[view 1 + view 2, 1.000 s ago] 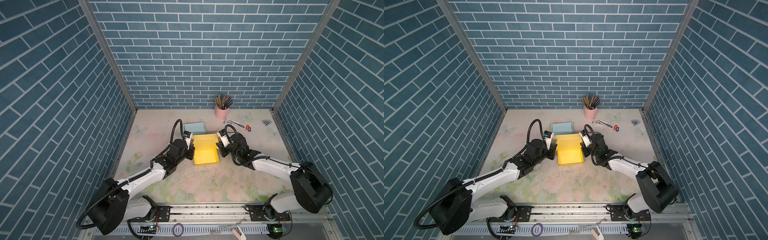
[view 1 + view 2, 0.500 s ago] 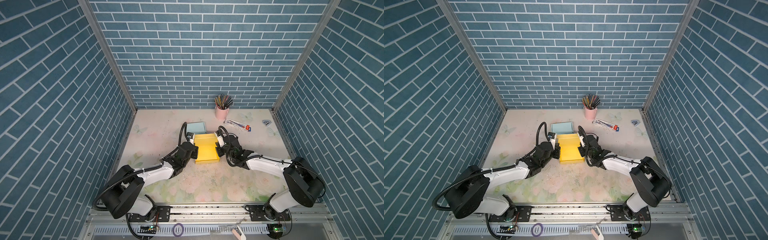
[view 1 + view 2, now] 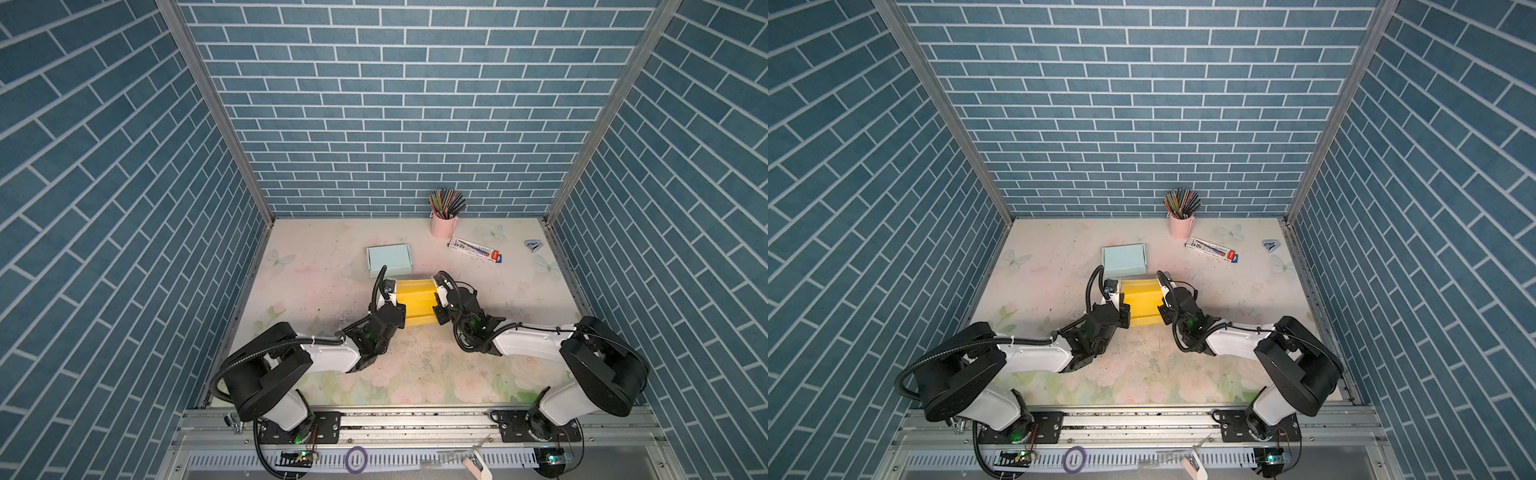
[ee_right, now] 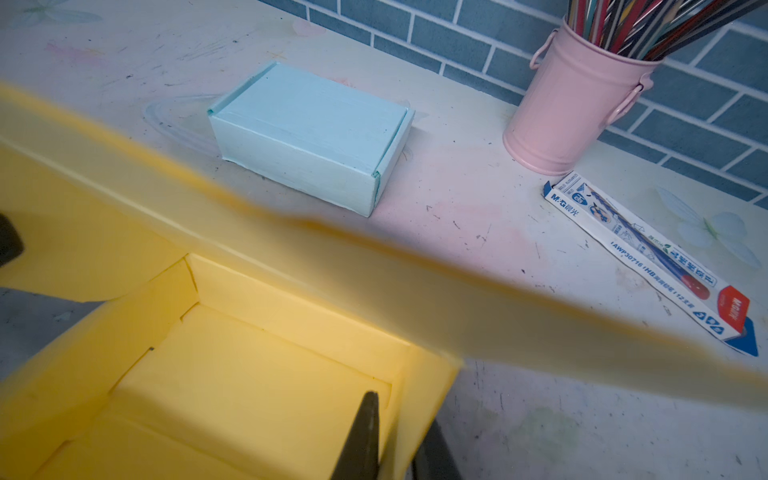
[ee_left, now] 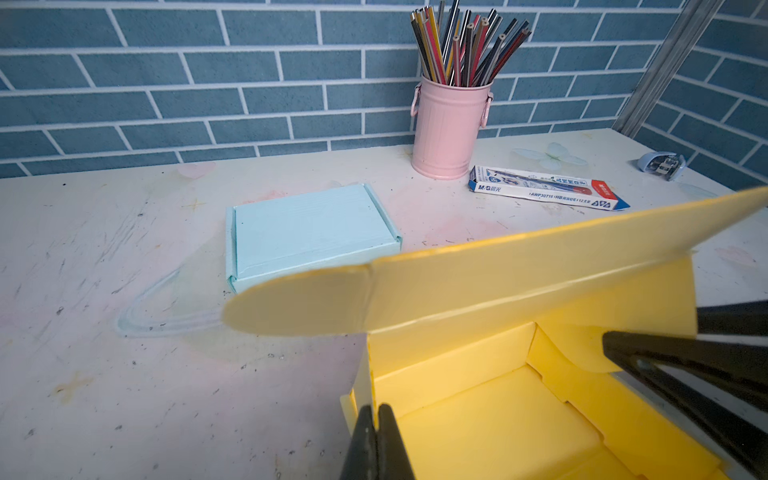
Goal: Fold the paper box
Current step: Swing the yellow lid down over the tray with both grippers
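Yellow paper box (image 3: 415,303) sat mid-table (image 3: 316,257), just in front of the light blue box (image 3: 389,259), between both grippers; the left gripper (image 5: 376,440) had its jaws pressed together on the left wall; the right gripper (image 4: 399,424) pinched the right wall, one finger inside the tray; the lid (image 5: 519,274) hung tilted over the tray, not shut. Closing it well, I judged, meant holding both walls upright and evenly, steering the rounded ear (image 5: 299,301) inside the wall, and pressing gently so the card did not buckle. Against a second earlier, both arms had drawn in closer and the lid leaned further over; the box had hardly shifted.
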`<act>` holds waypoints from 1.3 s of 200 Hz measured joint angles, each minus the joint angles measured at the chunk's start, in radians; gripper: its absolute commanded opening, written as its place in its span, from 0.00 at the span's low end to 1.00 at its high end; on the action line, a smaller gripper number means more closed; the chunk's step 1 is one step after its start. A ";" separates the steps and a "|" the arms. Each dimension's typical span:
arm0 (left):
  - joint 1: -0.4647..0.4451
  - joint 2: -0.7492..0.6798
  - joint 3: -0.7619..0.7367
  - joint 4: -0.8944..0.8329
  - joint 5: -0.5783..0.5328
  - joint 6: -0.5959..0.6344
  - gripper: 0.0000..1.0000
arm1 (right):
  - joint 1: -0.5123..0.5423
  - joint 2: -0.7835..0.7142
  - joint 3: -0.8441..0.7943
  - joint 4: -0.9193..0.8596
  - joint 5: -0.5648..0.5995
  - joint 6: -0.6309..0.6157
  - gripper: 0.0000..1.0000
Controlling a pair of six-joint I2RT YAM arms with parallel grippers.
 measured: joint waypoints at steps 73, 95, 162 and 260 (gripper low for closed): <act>-0.077 0.045 -0.045 0.096 -0.105 -0.025 0.00 | 0.042 -0.059 -0.104 0.066 0.034 0.000 0.16; -0.092 0.066 -0.055 0.119 -0.119 -0.039 0.00 | 0.048 -0.063 -0.132 0.091 0.036 0.000 0.16; -0.105 0.044 -0.066 0.092 -0.135 -0.122 0.00 | 0.077 -0.082 -0.196 0.161 0.038 0.009 0.21; -0.123 0.156 -0.066 0.193 -0.160 -0.142 0.00 | 0.090 -0.307 -0.380 0.283 -0.018 0.034 0.41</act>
